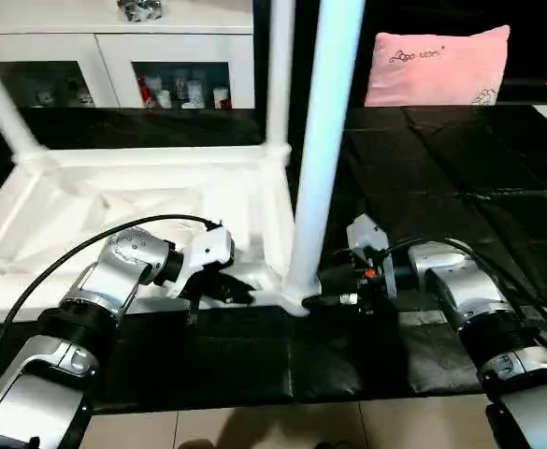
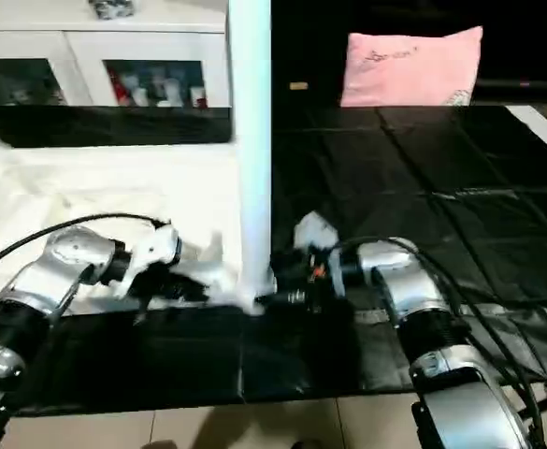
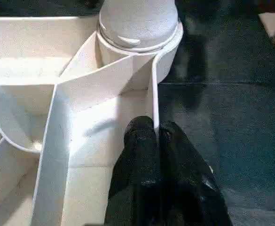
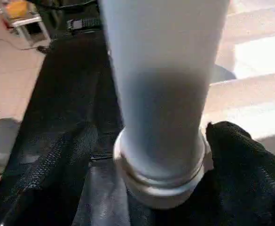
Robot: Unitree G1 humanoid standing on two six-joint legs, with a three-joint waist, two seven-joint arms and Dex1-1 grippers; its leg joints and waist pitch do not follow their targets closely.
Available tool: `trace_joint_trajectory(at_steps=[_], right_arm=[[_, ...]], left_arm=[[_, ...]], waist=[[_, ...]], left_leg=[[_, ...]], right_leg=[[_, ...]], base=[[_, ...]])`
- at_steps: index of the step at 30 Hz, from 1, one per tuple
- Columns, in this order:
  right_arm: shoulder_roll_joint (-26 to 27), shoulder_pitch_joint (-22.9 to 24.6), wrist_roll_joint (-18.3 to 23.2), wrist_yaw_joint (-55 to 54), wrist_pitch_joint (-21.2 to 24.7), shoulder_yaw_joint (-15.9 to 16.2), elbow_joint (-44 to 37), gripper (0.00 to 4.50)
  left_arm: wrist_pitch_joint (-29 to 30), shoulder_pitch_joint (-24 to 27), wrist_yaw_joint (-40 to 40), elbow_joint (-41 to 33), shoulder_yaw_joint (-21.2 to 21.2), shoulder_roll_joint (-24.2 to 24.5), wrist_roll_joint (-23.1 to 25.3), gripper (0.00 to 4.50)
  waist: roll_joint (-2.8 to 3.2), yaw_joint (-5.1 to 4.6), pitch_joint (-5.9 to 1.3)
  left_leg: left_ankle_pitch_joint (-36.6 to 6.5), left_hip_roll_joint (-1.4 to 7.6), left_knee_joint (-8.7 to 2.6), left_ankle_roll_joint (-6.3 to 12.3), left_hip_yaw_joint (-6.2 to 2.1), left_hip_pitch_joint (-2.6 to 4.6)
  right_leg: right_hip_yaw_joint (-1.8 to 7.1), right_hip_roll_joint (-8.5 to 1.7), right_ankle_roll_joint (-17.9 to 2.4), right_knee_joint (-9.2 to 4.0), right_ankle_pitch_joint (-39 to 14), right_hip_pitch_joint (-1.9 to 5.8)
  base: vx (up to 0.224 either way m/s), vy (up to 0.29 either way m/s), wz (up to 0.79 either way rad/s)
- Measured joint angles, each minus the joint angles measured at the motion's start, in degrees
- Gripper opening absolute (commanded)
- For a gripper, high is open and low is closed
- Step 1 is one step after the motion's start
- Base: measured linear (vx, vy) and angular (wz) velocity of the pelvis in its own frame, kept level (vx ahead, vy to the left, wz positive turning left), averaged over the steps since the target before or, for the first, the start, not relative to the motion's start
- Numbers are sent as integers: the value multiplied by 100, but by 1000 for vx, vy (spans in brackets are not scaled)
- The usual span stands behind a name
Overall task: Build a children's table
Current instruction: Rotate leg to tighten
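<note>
- I see the white tabletop (image 1: pixel 114 201) lying upside down on the black mat (image 1: pixel 441 178), ribs up, filling my nine o'clock side of the head view; its near right corner socket (image 1: pixel 296 297) sits almost at the centre, between my two tools.
- A white leg (image 1: pixel 324 140) stands upright in that near socket and runs up toward twelve o'clock out of the picture; a second leg (image 1: pixel 279 75) stands at the far right corner behind it, and a third leg (image 1: pixel 2 108) leans at the far left corner, at about ten o'clock.
- My left tool (image 3: pixel 158 155) is clenched, fingers pressed together over the thin side wall of the tabletop just short of the socket; one finger is inside the wall, the other outside.
- My right tool (image 4: pixel 158 155) is released, its fingers (image 4: pixel 240 160) spread wide either side of the leg's base at the socket collar; I cannot tell whether they touch it.
- A pink cushion (image 1: pixel 437 65) lies at one o'clock on the far edge of the mat; a white cabinet (image 1: pixel 114 56) stands at eleven o'clock.
</note>
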Motion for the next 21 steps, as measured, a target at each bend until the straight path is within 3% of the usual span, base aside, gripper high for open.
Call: trace_joint_trajectory(at_steps=[6, 15, 21], right_arm=[[72, -1, 6, 386, 157, 185, 0, 343], [33, 6, 66, 658, 359, 203, -126, 255], [-10, 61, 80, 684, 353, 203, -308, 227]], left_arm=[[-51, 57, -290, -152, -96, 72, -9, 0], [-50, 147, -433, -309, -116, 122, -64, 0], [-18, 179, -434, -400, -114, 137, -73, 0]], waist=[[-3, 14, 1], [-4, 32, 1], [-6, 33, 0]], left_leg=[[0, 0, 0, 0, 0, -2], [0, 0, 0, 0, 0, 0], [0, 0, 0, 0, 1, 0]], right_leg=[[0, 0, 1, 0, -1, 0], [0, -1, 3, 1, -2, 0], [0, -1, 4, 1, -2, 1]], base=[[0, 0, 0], [0, 0, 0], [0, 0, 0]])
